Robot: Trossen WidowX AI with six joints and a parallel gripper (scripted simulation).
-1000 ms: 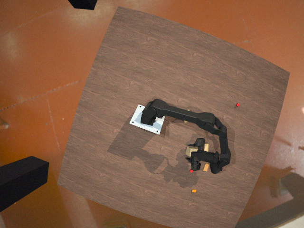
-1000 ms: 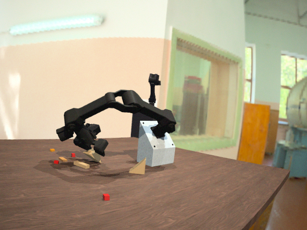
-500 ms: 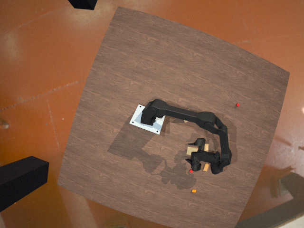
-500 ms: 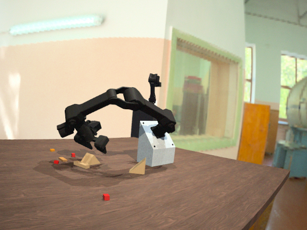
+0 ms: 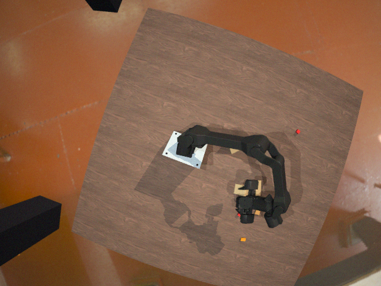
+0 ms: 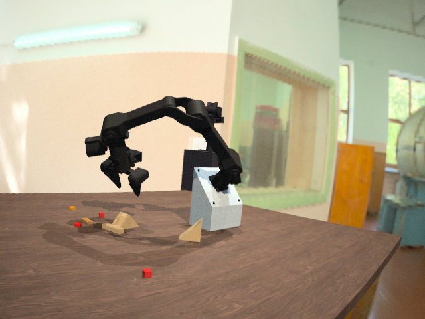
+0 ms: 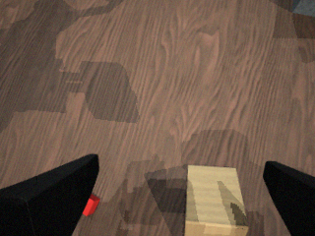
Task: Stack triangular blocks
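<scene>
Tan triangular blocks [image 6: 124,220] [image 6: 192,232] (two), hand [image 6: 125,181] open

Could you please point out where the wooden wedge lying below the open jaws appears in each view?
Top: wedge lower right of centre, mostly hidden under the gripper.
Exterior: left, on the table, below the raised gripper.
Wrist: bottom centre, between the jaws.
Shared landmark: small red cube beside it.
</scene>
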